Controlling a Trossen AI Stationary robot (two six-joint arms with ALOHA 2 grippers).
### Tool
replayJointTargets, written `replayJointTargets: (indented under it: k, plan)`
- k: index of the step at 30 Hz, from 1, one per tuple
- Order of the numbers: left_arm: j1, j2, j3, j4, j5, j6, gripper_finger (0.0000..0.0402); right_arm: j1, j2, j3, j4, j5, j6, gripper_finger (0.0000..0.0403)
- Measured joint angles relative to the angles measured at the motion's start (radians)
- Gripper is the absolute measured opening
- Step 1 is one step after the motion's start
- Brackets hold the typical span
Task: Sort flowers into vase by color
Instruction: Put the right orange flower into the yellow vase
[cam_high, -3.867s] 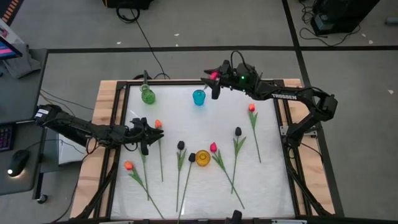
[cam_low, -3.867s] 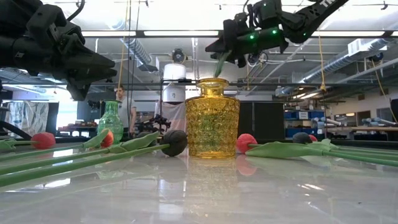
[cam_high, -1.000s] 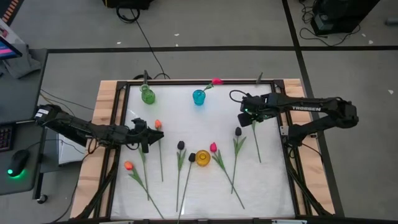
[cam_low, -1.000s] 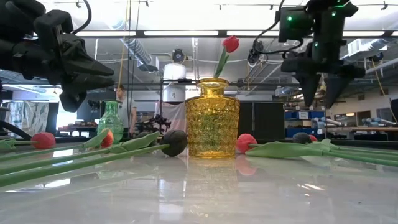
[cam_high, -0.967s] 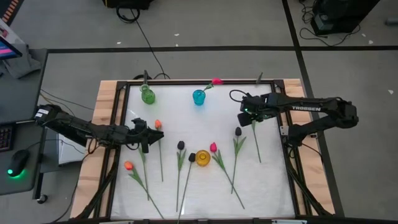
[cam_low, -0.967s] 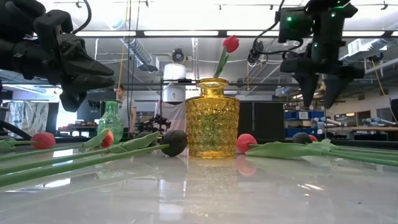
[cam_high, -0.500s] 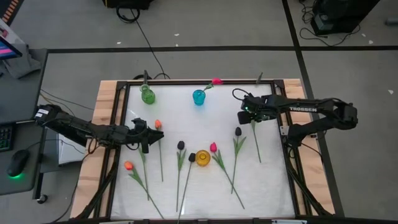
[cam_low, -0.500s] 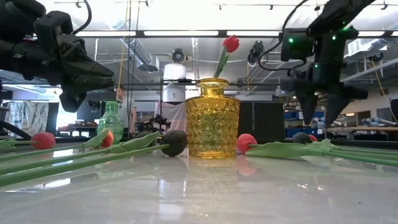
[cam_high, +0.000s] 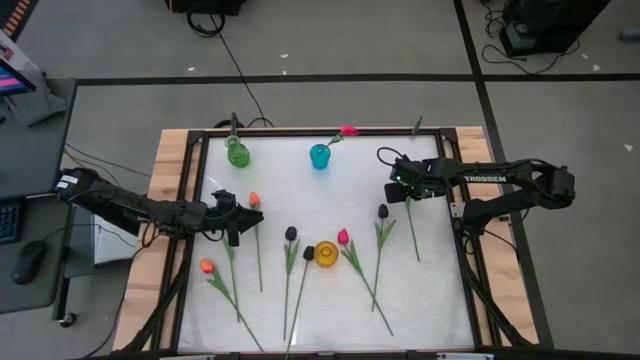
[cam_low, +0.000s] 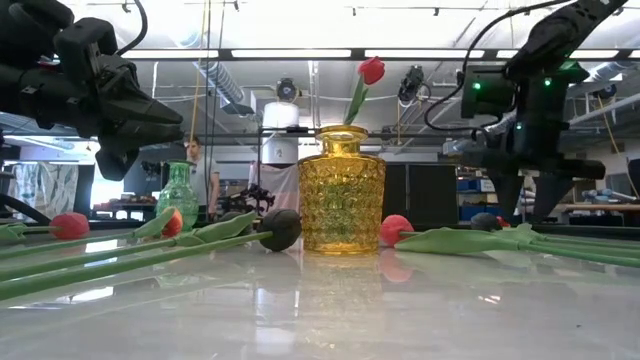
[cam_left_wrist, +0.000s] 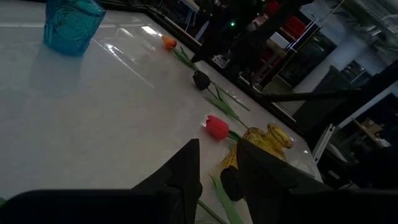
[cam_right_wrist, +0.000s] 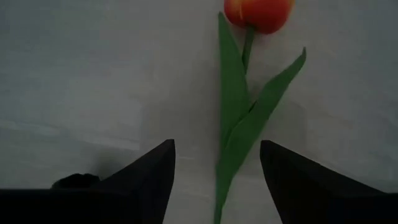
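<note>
Hovering over an orange tulip (cam_right_wrist: 258, 12) on the tabletop (cam_high: 320, 200), the right claw (cam_right_wrist: 216, 163) spreads wide, empty; left claw (cam_high: 232, 226) state unclear.

From above, the right pincer (cam_high: 397, 186) hides the orange tulip's bud; its stem (cam_right_wrist: 219, 205) is cut off in the wrist view.

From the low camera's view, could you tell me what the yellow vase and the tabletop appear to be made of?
The yellow vase looks like pressed glass: translucent amber with a faceted, textured wall. The tabletop looks like a glossy white hard surface, perhaps laminate or acrylic: it mirrors the vase and ceiling lights.
</note>
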Motion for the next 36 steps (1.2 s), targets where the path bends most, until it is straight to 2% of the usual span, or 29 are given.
replayJointTargets:
  k: [4, 13, 18, 26, 27, 32, 36]
  plan:
    - [0.000, 0.000, 0.000, 0.000, 0.000, 0.000, 0.0112, 0.000, 0.017, -0.026, 0.027, 0.002, 0.004, 0.0244]
    - [0.000, 0.000, 0.000, 0.000, 0.000, 0.017, 0.0112, 0.000, 0.156, -0.007, 0.066, 0.026, -0.019, 0.0234]
    - [0.000, 0.000, 0.000, 0.000, 0.000, 0.019, 0.0112, 0.001, 0.163, 0.031, 0.035, 0.036, -0.056, 0.0181]
    - [0.000, 0.000, 0.000, 0.004, 0.000, 0.018, 0.0112, 0.000, 0.163, 0.063, 0.031, 0.044, -0.135, 0.0025]
    - [0.000, 0.000, 0.000, 0.004, 0.000, 0.018, 0.0112, 0.000, 0.163, 0.063, 0.027, 0.044, -0.146, 0.0015]
    - [0.000, 0.000, 0.000, 0.004, 0.000, 0.015, 0.0112, -0.002, 0.163, 0.063, 0.002, 0.028, -0.157, 0.0020]
    - [0.000, 0.000, 0.000, 0.005, 0.000, 0.015, 0.0112, -0.002, 0.161, 0.063, -0.004, 0.015, -0.170, 0.0008]
